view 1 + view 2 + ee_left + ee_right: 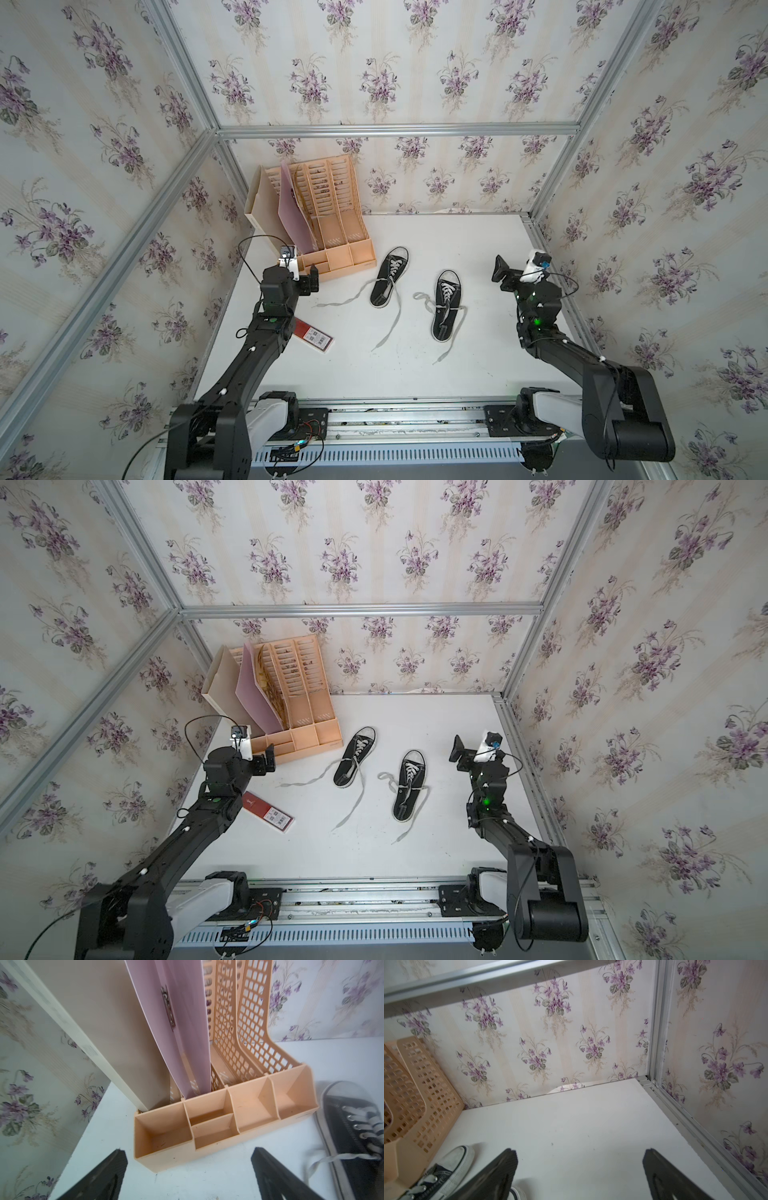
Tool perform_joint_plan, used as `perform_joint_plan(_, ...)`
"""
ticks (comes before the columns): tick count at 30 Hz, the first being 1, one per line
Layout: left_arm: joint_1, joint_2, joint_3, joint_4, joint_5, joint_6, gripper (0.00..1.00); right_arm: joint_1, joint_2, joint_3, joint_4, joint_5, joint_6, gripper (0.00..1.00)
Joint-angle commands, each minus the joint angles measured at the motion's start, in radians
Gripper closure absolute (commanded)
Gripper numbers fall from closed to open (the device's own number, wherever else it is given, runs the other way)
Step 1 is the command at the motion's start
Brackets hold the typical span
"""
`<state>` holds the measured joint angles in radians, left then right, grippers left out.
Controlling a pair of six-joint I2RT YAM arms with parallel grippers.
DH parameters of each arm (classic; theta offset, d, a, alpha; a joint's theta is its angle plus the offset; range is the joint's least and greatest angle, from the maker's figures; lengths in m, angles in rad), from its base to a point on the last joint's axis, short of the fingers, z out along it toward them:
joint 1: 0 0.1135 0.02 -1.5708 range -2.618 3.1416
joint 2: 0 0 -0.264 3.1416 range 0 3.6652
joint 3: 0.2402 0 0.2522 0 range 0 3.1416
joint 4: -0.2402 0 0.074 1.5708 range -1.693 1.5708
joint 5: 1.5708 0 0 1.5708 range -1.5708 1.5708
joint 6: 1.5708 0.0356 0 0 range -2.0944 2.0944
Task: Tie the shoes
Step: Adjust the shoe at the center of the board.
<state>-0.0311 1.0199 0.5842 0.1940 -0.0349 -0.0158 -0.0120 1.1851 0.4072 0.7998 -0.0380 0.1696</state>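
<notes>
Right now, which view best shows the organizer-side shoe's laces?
The top views: both show the whole shoe and its untied laces trailing across the table. Left wrist crops it; right wrist catches only its toe.

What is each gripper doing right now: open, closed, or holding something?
Left gripper: open, holding nothing.
Right gripper: open, holding nothing.

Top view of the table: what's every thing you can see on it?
black canvas sneakers with white toe caps: two, black and white, mid-table, laces untied
peach plastic desk organizer: one, peach, back left of table
pink folder: one, pink, standing in organizer
beige file box: one, beige, organizer's left end
red flat packet: one, red and white, beside left arm
white table: one, white, under everything
left gripper: one, black, open, before organizer
right gripper: one, black, open, right of sneakers
</notes>
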Motion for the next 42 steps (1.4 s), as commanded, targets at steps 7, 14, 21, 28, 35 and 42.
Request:
perform_joint_plan(7, -0.217, -0.109, 0.178, -0.491, 0.149, -0.046, 0.01, 0.134, 0.100, 0.332, -0.841, -0.154, 0.242, 0.02)
perform_joint_plan(14, -0.393, 0.060, 0.236, -0.457, 0.154, -0.025, 0.01, 0.274, 0.316, 0.563, -1.062, -0.110, 0.303, 0.12)
perform_joint_plan(21, -0.447, 0.126, 0.217, -0.339, 0.126, -0.055, 0.00, 0.405, 0.508, 0.703, -1.214, 0.034, 0.378, 0.28)
perform_joint_plan(28, -0.460, 0.173, 0.248, -0.336, 0.125, -0.019, 0.01, 0.444, 0.561, 0.703, -1.240, 0.079, 0.427, 0.48)
perform_joint_plan(35, -0.468, 0.228, 0.289, -0.330, 0.162, 0.029, 0.01, 0.460, 0.600, 0.720, -1.264, 0.087, 0.429, 0.72)
perform_joint_plan(42, -0.515, 0.327, 0.353, -0.343, 0.207, 0.128, 0.01, 0.420, 0.588, 0.767, -1.308, 0.149, 0.385, 1.00)
